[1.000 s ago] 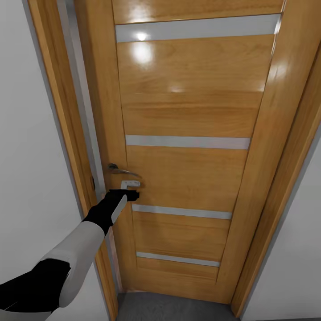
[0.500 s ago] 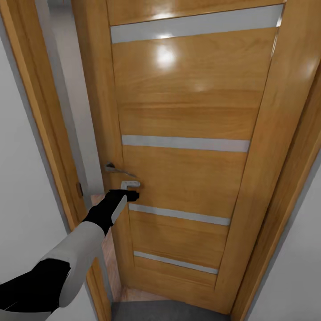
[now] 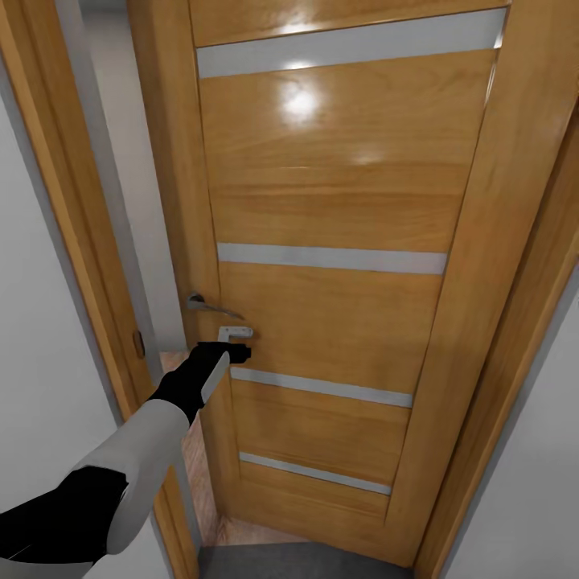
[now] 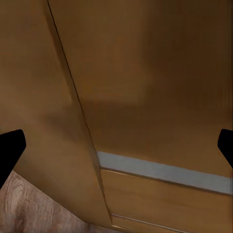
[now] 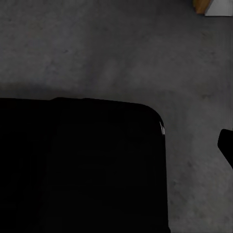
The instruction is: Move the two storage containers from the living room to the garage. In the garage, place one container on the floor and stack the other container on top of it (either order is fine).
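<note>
The two storage containers are out of view. A glossy wooden plank door with pale horizontal strips stands partly open right in front of me. My left gripper rests against the door's face just below the metal lever handle. In the left wrist view its fingertips sit far apart, open, with only the door panel between them. In the right wrist view one fingertip of my right gripper hangs over the dark grey concrete floor.
The wooden door frame and white walls close in on both sides. Through the gap at the door's handle edge, light wood-plank floor shows. Grey concrete lies at the threshold. My black base is below the right gripper.
The door has swung further away from me and the gap at its handle edge has widened, uncovering wood-plank floor beyond. My left gripper stays against the door below the handle.
</note>
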Motion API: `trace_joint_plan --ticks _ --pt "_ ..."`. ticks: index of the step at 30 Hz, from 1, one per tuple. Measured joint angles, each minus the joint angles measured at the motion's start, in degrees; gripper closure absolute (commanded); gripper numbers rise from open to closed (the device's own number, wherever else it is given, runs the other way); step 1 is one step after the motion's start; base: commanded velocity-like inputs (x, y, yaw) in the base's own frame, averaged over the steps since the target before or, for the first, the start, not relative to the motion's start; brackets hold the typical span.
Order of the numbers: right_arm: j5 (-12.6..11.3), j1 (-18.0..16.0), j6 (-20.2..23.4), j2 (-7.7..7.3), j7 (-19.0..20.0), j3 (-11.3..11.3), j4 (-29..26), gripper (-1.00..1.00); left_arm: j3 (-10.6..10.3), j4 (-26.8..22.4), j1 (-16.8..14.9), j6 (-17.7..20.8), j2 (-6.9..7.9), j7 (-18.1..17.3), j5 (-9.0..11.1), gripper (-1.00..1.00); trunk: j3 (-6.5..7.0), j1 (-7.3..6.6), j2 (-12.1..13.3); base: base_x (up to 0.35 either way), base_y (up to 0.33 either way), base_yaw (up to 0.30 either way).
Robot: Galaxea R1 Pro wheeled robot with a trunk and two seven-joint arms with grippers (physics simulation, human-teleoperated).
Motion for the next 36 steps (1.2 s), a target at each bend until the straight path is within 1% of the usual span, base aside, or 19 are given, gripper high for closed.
trace_joint_plan --ticks 6,13,15,16,17,18,19,36 --pt "0.00 0.00 0.00 0.00 0.05 0.02 0.00 -1.00 -0.02 0.01 0.00 -0.01 -0.01 -0.06 0.25 -1.00 0.00 -0.01 0.00 0.057 0.000 -0.005" --pt "0.01 0.00 0.00 0.00 0.08 0.03 0.00 -1.00 -0.08 0.05 0.02 0.01 -0.06 -0.63 1.37 -1.00 0.00 -0.03 0.00 0.288 0.000 0.000" --pt "0.01 0.00 0.00 0.00 0.08 0.03 0.00 -1.00 -0.05 0.00 0.01 0.03 -0.04 -0.58 1.01 -1.00 0.00 -0.03 0.00 0.327 0.000 0.000" --pt "0.00 0.00 0.00 0.00 0.06 0.02 0.00 -1.00 -0.08 0.03 0.01 0.02 -0.04 -0.59 1.26 -1.00 0.00 -0.04 -0.01 0.329 0.000 0.000" --pt "0.01 0.00 0.00 0.00 0.07 0.03 0.00 -1.00 -0.04 -0.01 0.00 0.08 -0.03 -0.60 0.73 -1.00 0.00 -0.03 0.00 0.328 0.000 0.000" --pt "0.00 0.00 0.00 0.00 0.06 0.03 0.00 -1.00 -0.07 0.03 0.01 0.02 -0.04 -0.59 1.20 -1.00 0.00 -0.03 0.00 0.265 0.000 0.000" --pt "0.00 0.00 0.00 0.00 0.04 0.02 0.00 -1.00 -0.06 0.02 0.01 0.04 -0.03 -0.57 1.05 -1.00 0.00 -0.03 -0.01 0.212 0.000 0.000" --pt "-0.08 0.00 0.00 0.00 -0.07 -0.05 0.12 -1.00 -0.01 -0.03 0.01 -0.02 -0.11 -0.14 0.55 -1.00 0.00 0.00 0.01 0.020 0.000 0.000"
